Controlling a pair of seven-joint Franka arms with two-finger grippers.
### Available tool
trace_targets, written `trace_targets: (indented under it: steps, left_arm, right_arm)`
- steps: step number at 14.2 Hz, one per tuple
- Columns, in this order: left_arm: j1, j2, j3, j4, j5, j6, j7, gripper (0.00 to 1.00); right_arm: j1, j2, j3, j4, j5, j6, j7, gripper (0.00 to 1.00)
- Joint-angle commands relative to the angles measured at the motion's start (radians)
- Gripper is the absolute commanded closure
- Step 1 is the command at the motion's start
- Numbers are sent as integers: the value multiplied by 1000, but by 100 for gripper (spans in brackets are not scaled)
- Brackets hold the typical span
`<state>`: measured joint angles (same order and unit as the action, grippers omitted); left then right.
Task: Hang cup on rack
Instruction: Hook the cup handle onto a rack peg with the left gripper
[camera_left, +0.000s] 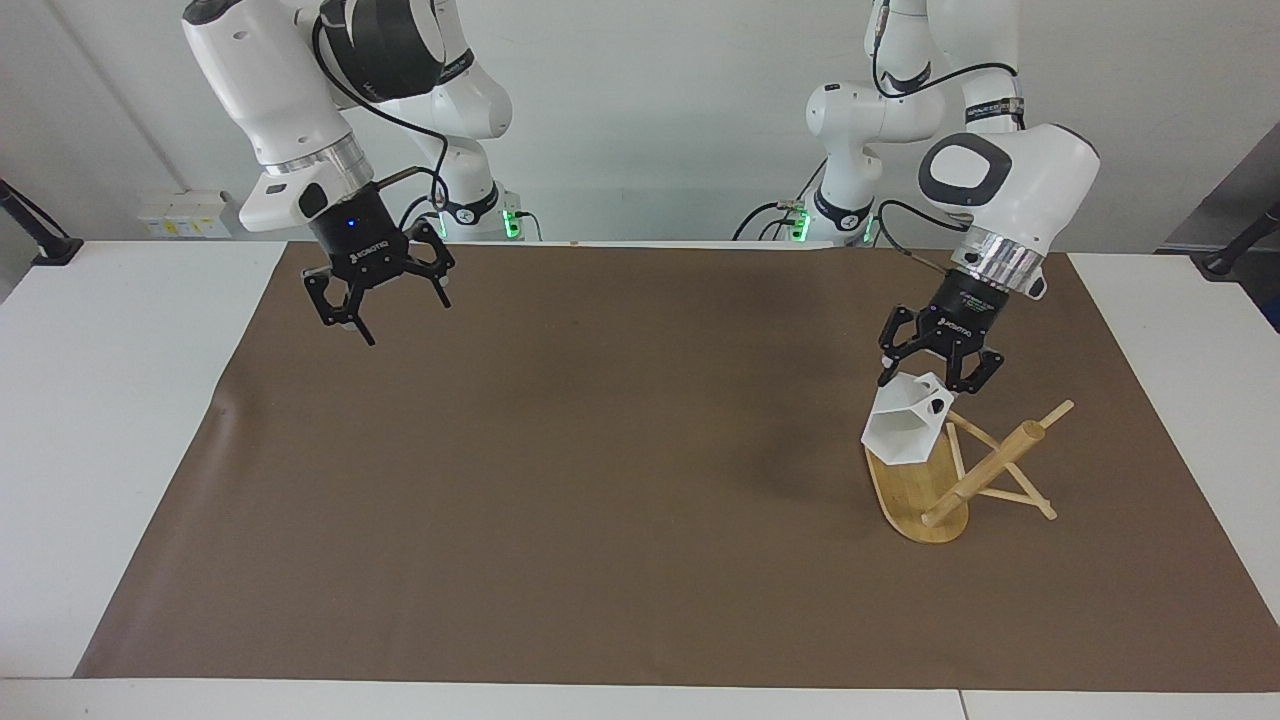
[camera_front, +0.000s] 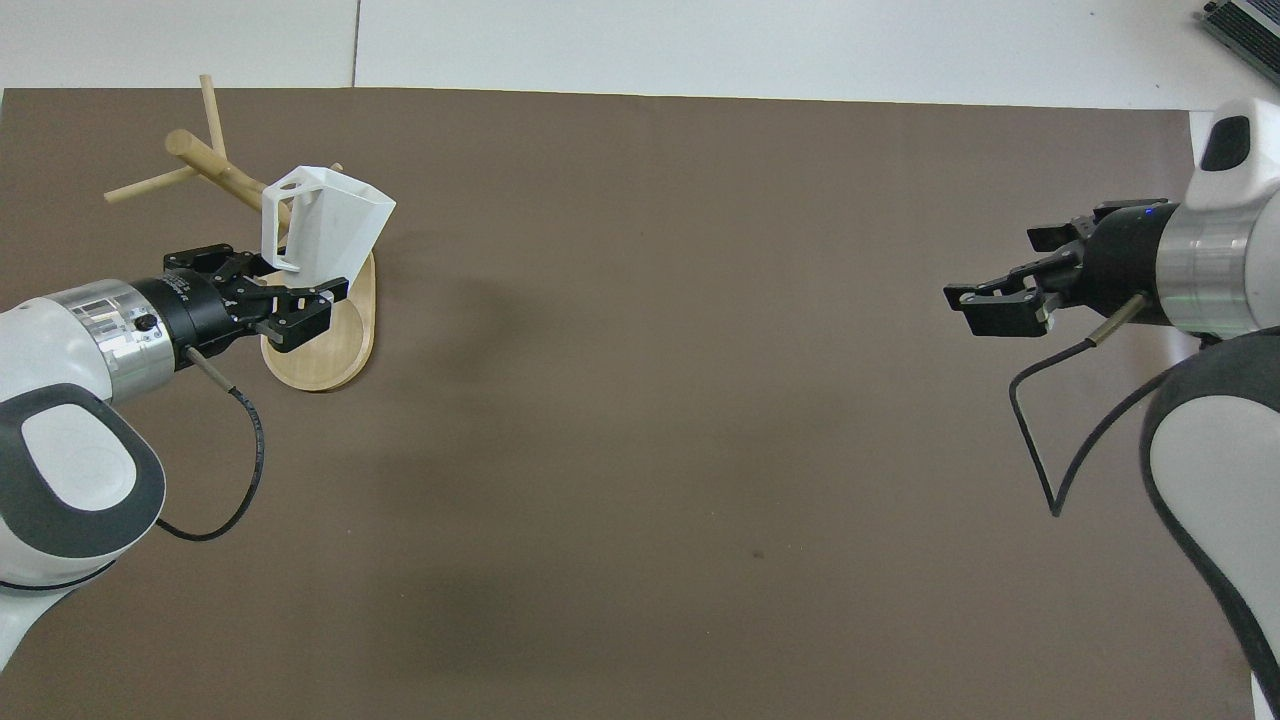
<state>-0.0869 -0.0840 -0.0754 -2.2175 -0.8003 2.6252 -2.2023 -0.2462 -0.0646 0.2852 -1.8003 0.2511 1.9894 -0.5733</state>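
The left gripper (camera_left: 930, 375) pinches the white cup (camera_left: 903, 428) above the bamboo rack (camera_left: 960, 478) at the left arm's end of the table. The right gripper (camera_left: 385, 312) hangs spread and empty over the brown mat (camera_left: 560, 480).

Table covering and background fittings

A brown mat (camera_left: 600, 480) is laid flat over most of the white table (camera_left: 120, 420), whose bare margins are left exposed at both ends. A small crease is visible near one mat edge. A white socket block (camera_left: 185, 213) is mounted against the wall.
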Motion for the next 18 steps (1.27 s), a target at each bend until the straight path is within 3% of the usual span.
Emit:
trace_targets:
  steps: [1,13,18]
  left_arm:
    - [3,23,5,21,13,19,-49,100]
    - [7,44,6,16,13,101,-189,100]
    - [12,47,6,9,13,118,-203,100]
  right_arm:
    - [-33,6,8,36,-35,-70,61,0]
    - [-35,26,-12,125,-161,-303,328,0]
    - [-35,26,-38,167,-188,-403,342,0]
